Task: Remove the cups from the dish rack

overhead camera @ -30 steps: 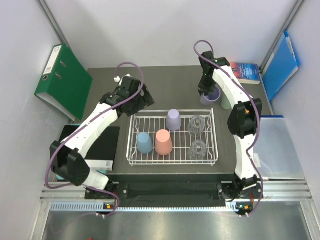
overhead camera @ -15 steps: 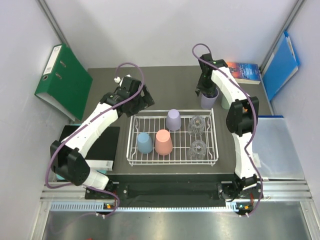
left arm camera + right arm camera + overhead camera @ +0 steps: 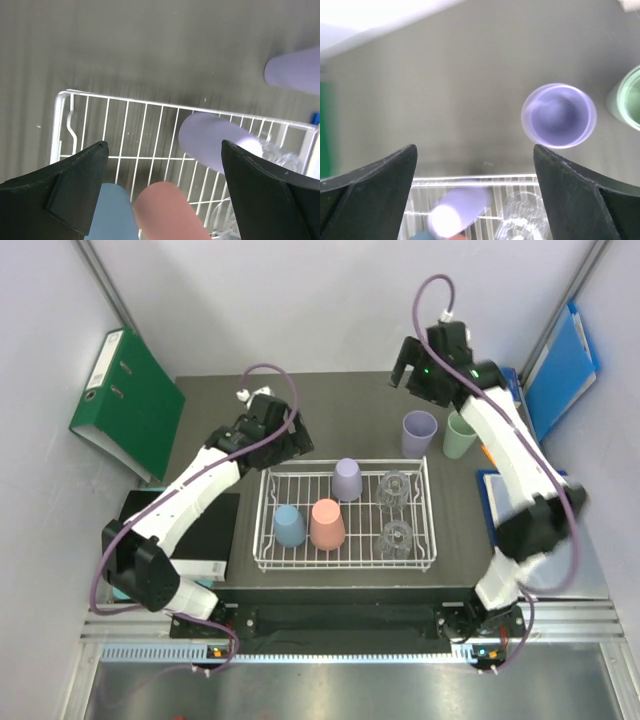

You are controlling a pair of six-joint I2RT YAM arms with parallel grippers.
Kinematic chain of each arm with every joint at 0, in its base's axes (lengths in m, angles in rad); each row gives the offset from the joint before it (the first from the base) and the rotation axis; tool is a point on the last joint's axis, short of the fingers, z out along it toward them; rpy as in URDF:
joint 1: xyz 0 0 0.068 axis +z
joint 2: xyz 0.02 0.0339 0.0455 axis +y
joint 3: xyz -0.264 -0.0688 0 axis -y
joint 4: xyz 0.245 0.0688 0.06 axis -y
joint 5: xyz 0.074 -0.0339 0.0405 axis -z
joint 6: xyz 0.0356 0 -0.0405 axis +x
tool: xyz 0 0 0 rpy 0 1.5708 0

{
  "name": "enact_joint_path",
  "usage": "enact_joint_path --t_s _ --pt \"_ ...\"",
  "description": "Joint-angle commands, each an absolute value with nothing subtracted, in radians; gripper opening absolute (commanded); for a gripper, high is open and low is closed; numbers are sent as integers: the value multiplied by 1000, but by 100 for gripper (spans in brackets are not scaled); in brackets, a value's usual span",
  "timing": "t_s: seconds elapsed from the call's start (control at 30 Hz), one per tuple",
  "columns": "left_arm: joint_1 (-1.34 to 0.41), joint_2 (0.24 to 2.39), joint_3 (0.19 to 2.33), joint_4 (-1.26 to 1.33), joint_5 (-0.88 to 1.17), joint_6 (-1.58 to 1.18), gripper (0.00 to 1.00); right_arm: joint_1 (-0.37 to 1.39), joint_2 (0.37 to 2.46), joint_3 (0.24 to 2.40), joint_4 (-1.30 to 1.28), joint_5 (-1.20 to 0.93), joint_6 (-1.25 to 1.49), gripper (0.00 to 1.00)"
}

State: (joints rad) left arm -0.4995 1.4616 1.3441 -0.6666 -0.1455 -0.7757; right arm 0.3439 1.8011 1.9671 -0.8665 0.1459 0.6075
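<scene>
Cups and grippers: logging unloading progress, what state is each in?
Table lilac cup: upright, unloaded.
Green cup: upright, unloaded.
Rack lilac cup: upside down, racked.
Blue cup: upside down, racked.
Pink cup: upside down, racked.
Clear glasses: racked.
Left gripper: open, empty.
Right gripper: open, empty.

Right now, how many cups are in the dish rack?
5: a lilac cup at the back, a blue cup and a pink cup front left, two clear glasses on the right. None seems hidden.

Green cup [image 3: 627,97] cut by right edge (right wrist view); lower lilac cup [image 3: 457,210] blurred.
</scene>
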Motion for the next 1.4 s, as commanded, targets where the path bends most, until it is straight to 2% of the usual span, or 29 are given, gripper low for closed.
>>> enact_joint_path --t_s 0.0,0.07,0.17,0.53,1.0,1.07,1.1,1.17,1.2,1.37 --pt "-622 1434 1397 -627 -247 -628 99 434 1440 1683 -533 132 514 100" --pt "-666 1457 1428 -630 -299 -592 99 486 1361 1535 -483 159 503 100" --pt "-709 1492 1460 -629 -298 -577 99 547 1266 1422 -474 193 494 100" --pt "-796 1618 1529 -618 -279 -591 99 719 1091 1188 -520 282 523 100" --pt "-830 1772 1554 -621 -290 -612 98 747 966 1186 -545 296 540 100" --pt "-830 1784 1552 -621 -299 -612 93 747 954 1183 -542 298 537 100" --pt "-830 1787 1555 -623 -301 -612 84 749 953 1180 -543 302 537 100" --pt "-830 1795 1559 -623 -305 -604 72 749 950 1172 -545 302 532 100" --pt "-830 1799 1562 -624 -308 -603 59 749 948 1172 -546 299 532 100" --pt "-830 1795 1586 -640 -316 -583 28 749 934 1160 -540 296 517 99"
